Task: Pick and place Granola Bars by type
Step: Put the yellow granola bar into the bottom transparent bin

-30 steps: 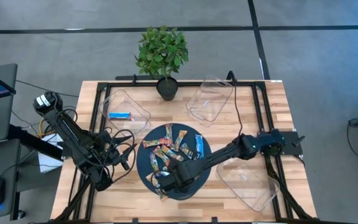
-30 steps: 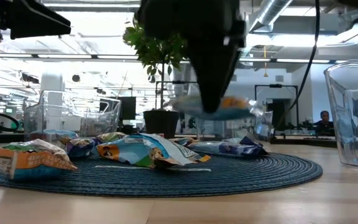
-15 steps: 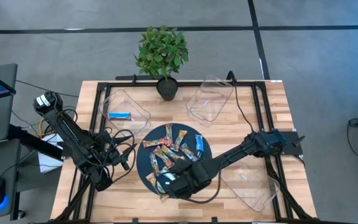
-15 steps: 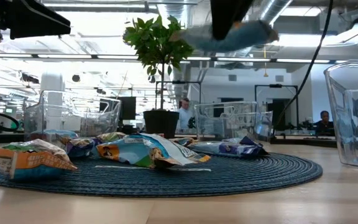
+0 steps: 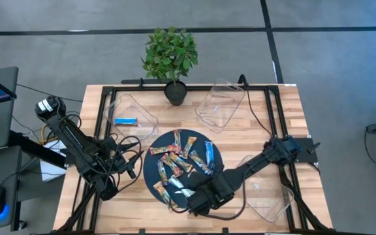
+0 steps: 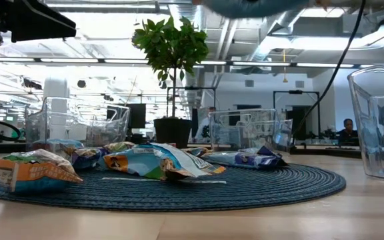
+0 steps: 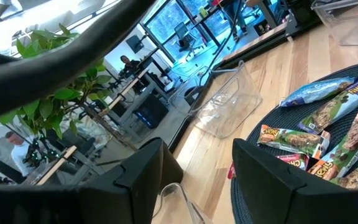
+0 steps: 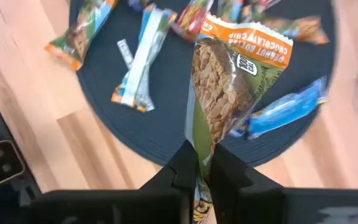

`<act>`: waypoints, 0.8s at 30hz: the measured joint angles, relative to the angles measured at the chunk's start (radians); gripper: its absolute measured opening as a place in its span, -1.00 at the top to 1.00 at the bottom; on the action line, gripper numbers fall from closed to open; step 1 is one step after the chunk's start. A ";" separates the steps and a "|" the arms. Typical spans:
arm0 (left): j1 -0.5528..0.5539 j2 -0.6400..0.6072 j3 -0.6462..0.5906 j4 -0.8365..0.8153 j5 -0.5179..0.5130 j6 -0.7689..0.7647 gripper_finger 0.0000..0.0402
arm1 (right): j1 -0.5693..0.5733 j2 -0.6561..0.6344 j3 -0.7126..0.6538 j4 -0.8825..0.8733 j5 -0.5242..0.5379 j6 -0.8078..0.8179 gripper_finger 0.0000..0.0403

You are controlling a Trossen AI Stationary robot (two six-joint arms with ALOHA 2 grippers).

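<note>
Low view: lifted bar (image 6: pixel 245 7) cut off.

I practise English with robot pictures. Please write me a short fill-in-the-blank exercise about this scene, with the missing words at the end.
1. The right hand is shut on a granola bar whose wrapper has an ____ top edge.
2. Most bars lie on a round dark ____.
3. The clear tray nearest the left arm holds one ____ bar.
4. A potted ____ stands at the table's far edge.

Missing words: orange; mat; blue; plant

Bright overhead light, perhaps motion-blurred.
</note>
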 joint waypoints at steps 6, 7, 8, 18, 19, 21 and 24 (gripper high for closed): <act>0.000 0.000 0.000 0.000 0.001 0.000 0.06 | 0.032 -0.094 -0.080 -0.001 0.072 0.060 0.95; 0.000 0.000 0.000 0.000 0.001 0.000 0.06 | 0.039 -0.115 -0.105 -0.001 0.077 0.082 0.96; 0.000 0.000 0.000 0.000 0.001 0.000 0.06 | 0.049 -0.140 -0.140 0.000 0.086 0.101 0.96; 0.000 0.000 0.000 0.000 0.000 0.000 0.06 | 0.146 -0.366 -0.532 -0.001 0.067 0.446 0.93; 0.002 0.000 0.000 0.000 0.001 0.000 0.06 | 0.159 -0.383 -0.565 -0.004 0.055 0.489 0.94; 0.005 0.000 0.000 0.000 0.001 0.000 0.06 | 0.187 -0.413 -0.629 -0.002 0.026 0.568 0.93; 0.014 0.000 0.000 0.000 0.001 0.000 0.06 | 0.229 -0.444 -0.705 -0.005 -0.012 0.686 0.92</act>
